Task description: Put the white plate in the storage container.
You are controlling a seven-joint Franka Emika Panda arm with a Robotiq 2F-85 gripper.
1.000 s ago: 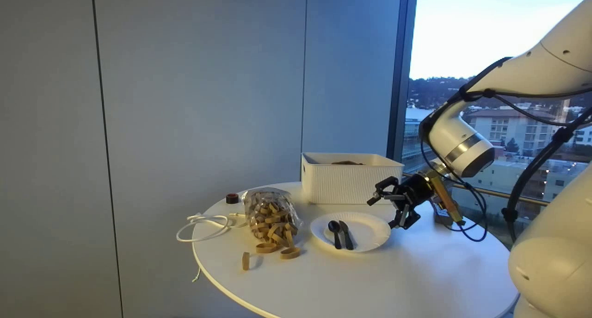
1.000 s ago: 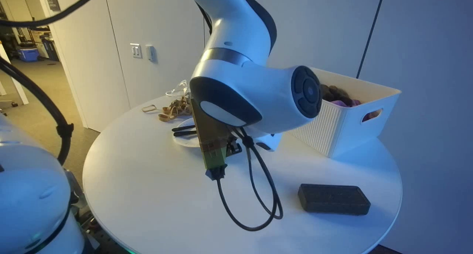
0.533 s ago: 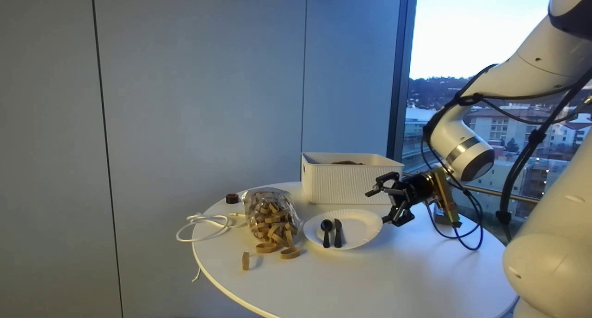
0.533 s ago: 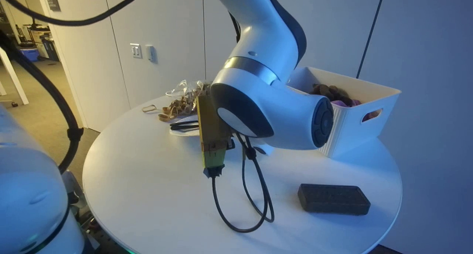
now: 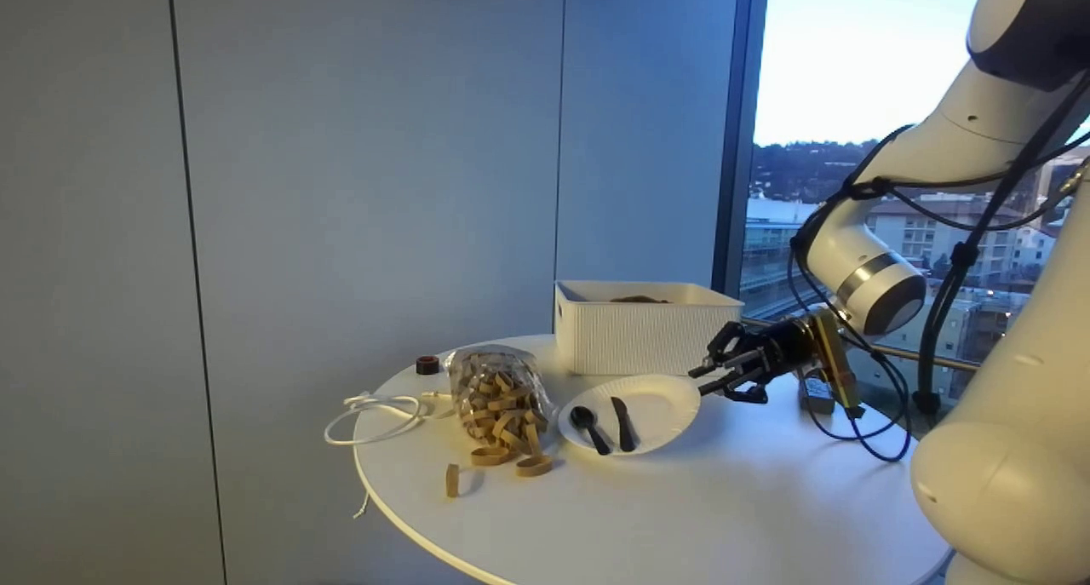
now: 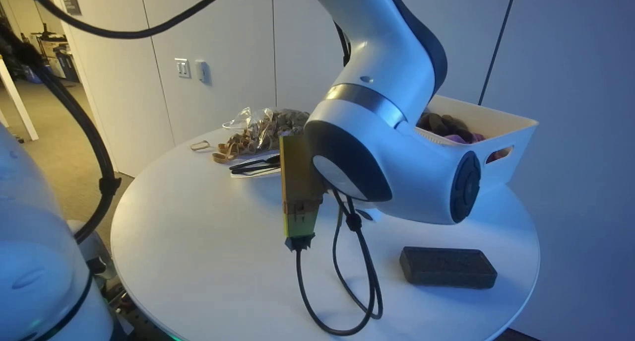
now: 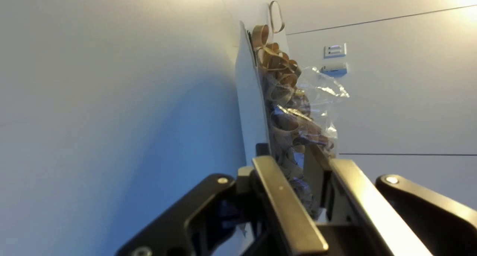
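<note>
In an exterior view, the window sky [image 5: 839,65] is overexposed, the wall [image 5: 366,185] dim. In the wrist view, a soft-edged blue shadow [image 7: 186,136] lies on the table [image 7: 56,92]; glare at upper right.

Pincer [image 5: 699,381] at edge of white plate [image 5: 662,410]

plate [image 5: 664,411]: matt paper | container [image 5: 640,340]: ribbed plastic | bag [image 5: 502,364]: glossy

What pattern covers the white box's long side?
Fine vertical ribs; the box shows them best in an exterior view.
</note>
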